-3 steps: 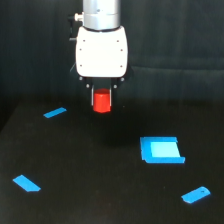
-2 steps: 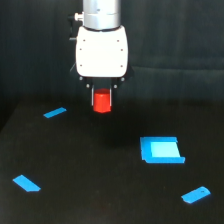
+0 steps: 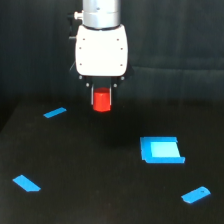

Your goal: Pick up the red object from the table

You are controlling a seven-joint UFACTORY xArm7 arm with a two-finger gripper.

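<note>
A: What can't you make out here?

B: The arm is cut off by the top edge of the frame, so only its lowest part and the white housing show.

A: And the gripper?

B: Its fingers are dark against the dark background at upper centre; their outline is hard to trace. The top of the red object is in view below the housing.

A: The table?

B: It runs past the left, right and bottom edges. The whole picture is soft, so the blue pieces' edges look blurred.
</note>
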